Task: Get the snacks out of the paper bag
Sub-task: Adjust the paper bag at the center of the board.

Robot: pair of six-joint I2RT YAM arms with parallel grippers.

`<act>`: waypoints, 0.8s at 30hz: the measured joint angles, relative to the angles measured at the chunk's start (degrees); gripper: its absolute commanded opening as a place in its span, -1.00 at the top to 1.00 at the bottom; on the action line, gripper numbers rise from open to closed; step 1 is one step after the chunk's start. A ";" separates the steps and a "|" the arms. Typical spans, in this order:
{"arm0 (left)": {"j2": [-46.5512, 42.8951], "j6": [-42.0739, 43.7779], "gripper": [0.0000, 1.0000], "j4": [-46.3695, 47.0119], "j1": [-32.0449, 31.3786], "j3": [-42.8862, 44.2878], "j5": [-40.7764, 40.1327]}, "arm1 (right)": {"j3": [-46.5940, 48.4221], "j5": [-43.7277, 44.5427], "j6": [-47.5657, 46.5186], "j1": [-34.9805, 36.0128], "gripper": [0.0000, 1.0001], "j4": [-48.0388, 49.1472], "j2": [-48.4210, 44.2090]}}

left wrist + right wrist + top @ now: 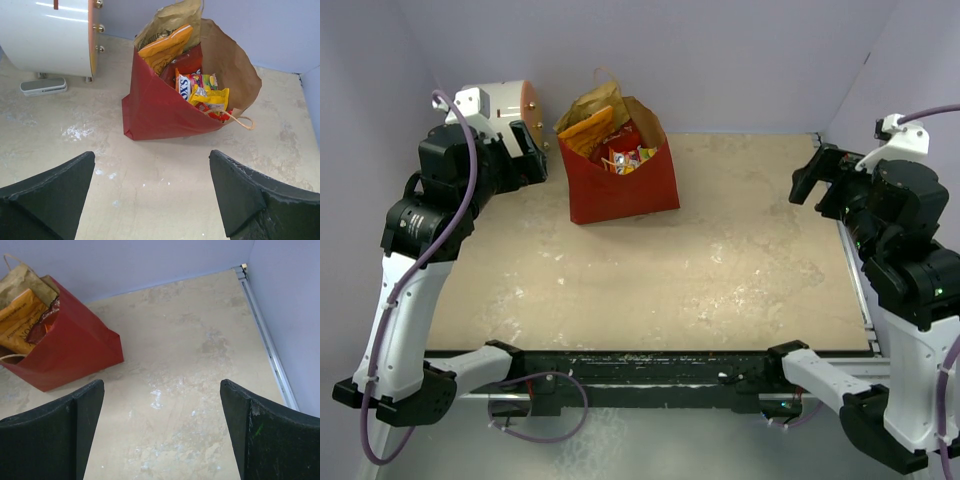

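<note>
At far left, the left gripper [151,160] hangs over the table [700,270], fingers spread wide and empty. A white cylinder [50,35] stands at back left. Beside it the red paper bag [620,185] stands open, the snacks [200,90] inside. At right, the right gripper [161,387] is wide apart and empty.

The paper bag's [160,107] red front wall hides the lower halves of the snacks [202,87], so I can't count them. The white cylinder [45,37] runs off the left wrist view's top and left edges. The right wrist view cuts off the bag's left side.
</note>
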 measured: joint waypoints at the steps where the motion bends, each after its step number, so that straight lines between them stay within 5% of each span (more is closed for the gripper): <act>1: 0.31 0.00 -0.98 0.02 0.02 0.37 0.17 | 0.48 0.00 0.07 0.00 -0.99 0.24 0.42; 24: 3.80 -3.23 -0.98 -1.62 0.13 3.34 8.02 | 0.44 -6.40 1.95 0.00 -0.99 -0.50 -0.72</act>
